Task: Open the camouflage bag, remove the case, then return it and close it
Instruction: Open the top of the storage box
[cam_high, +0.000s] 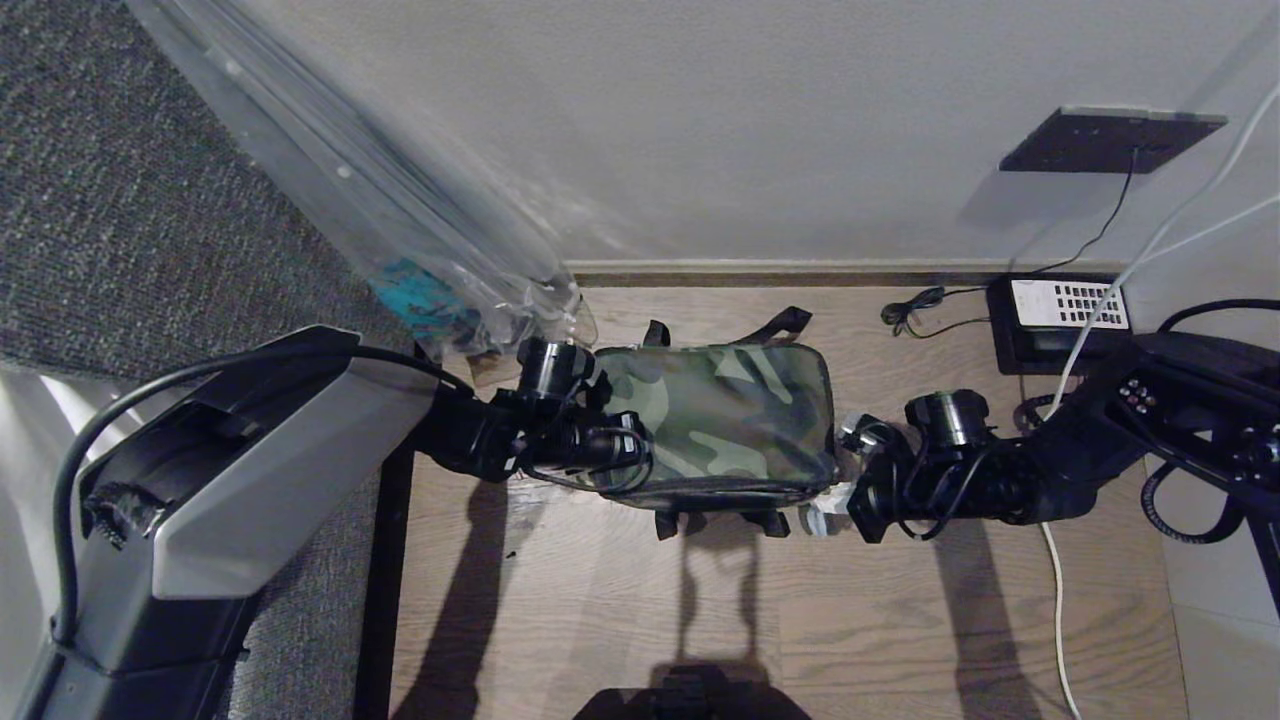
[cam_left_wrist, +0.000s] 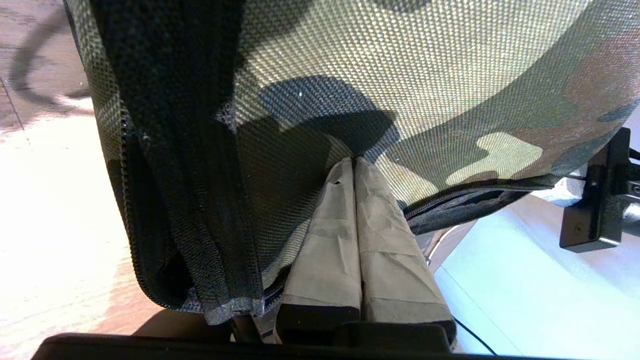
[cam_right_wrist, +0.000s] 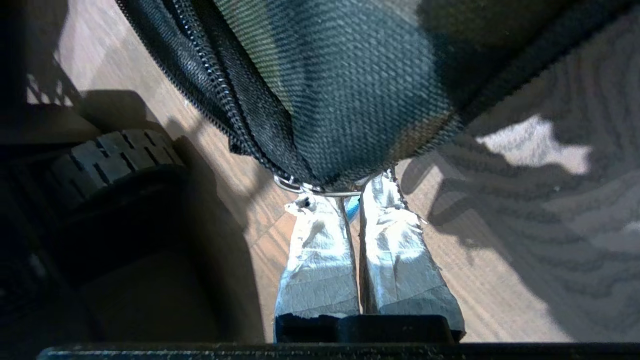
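The camouflage bag (cam_high: 725, 420) lies on wood floor (cam_high: 600, 600) by a white wall (cam_high: 750, 120); left gripper (cam_left_wrist: 355, 162) pressed together against its fabric, right gripper (cam_right_wrist: 352, 197) pinching its zip ring (cam_right_wrist: 320, 189).

The camouflage bag (cam_high: 725, 415) is coarse woven matt cloth (metal zip ring) on smooth wooden floor (cam_high: 600, 600).

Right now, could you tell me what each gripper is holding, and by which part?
The left gripper is shut against the camouflage bag's fabric at one end. The right gripper is shut on the metal zip pull at the other end.
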